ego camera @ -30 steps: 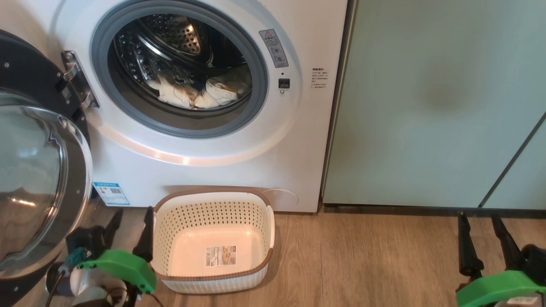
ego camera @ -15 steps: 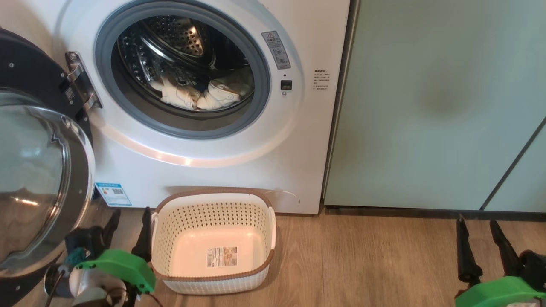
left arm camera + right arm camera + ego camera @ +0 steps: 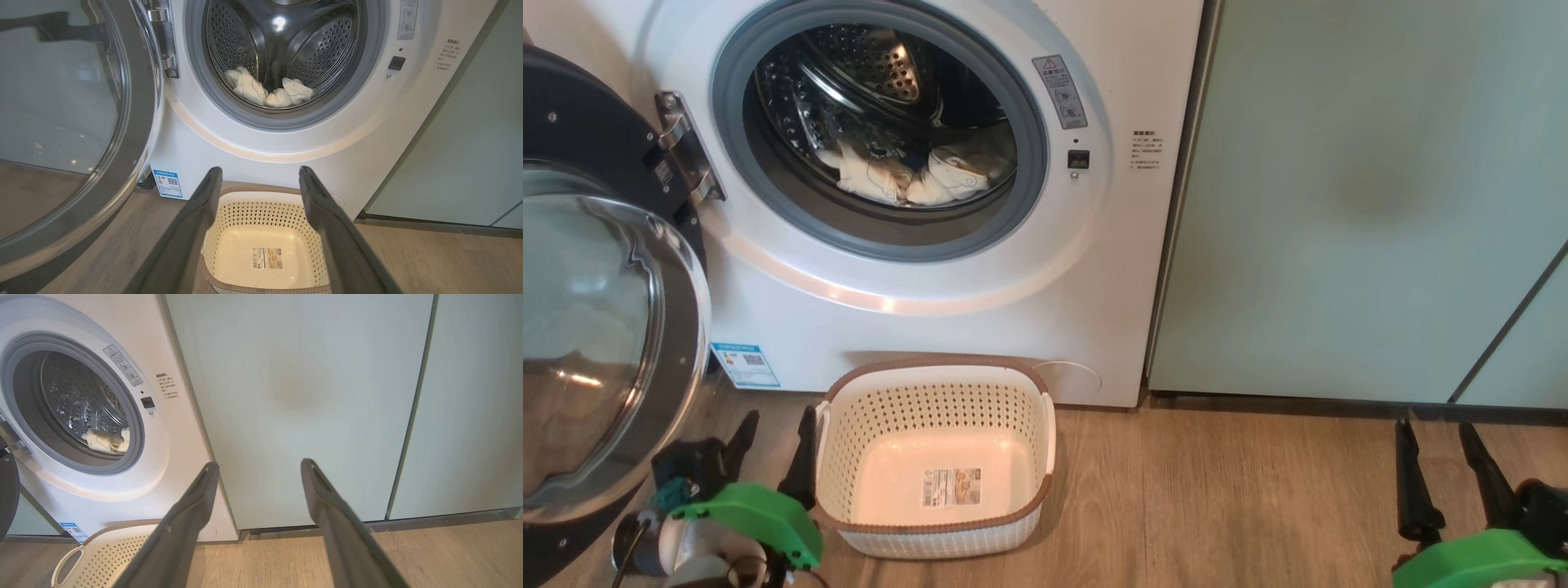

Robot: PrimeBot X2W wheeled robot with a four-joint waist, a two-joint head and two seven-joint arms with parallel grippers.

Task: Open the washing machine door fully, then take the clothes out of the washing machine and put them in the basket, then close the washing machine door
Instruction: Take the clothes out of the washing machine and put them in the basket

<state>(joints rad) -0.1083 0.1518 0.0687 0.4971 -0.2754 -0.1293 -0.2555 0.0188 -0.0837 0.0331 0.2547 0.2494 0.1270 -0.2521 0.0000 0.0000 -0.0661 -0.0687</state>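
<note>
Both empty and spread: left pincer [image 3: 778,414], right pincer [image 3: 1433,425]. Risk: clothes [image 3: 907,175] lie low in drum [image 3: 866,57]; reach-in may clip door [image 3: 580,327] or snag gasket [image 3: 1031,155].

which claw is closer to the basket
The left claw: its fingers stand right beside the left wall of the basket. The right claw is far off, before the green cabinet.

Glossy black-rimmed glass door [image 3: 596,343], perforated shiny steel drum [image 3: 322,45], perforated cream plastic basket [image 3: 935,408], matt wood-grain floor [image 3: 1217,506].
</note>
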